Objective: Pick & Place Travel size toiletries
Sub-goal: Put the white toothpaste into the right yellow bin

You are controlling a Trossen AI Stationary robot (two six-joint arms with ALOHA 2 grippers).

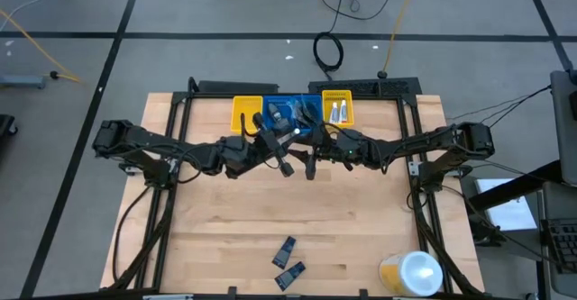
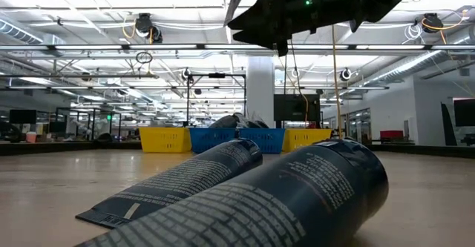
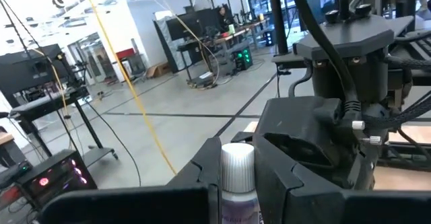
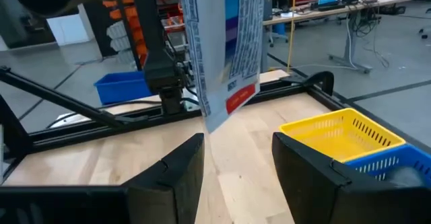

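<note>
1. Here the left gripper [image 1: 287,160] hangs above the table just in front of the blue bin [image 1: 290,107], its fingers [image 3: 283,183] closed on a small tube with a white cap [image 3: 237,177], cap pointing up.
2. The right gripper [image 1: 312,162] hovers close beside it, almost tip to tip; its fingers [image 4: 306,163] stand apart, and the tube's printed tail end [image 4: 225,49] hangs down just ahead of the gap without being pinched.
3. So the tube's long axis runs roughly upright between the two grippers, which suggests a hand-over or a short carry back to the bins.
4. Two dark tubes [image 1: 287,262] lie well apart from both arms at the table's near edge, beside the yellow container [image 1: 410,273]; neither arm is clearly nearer.
</note>
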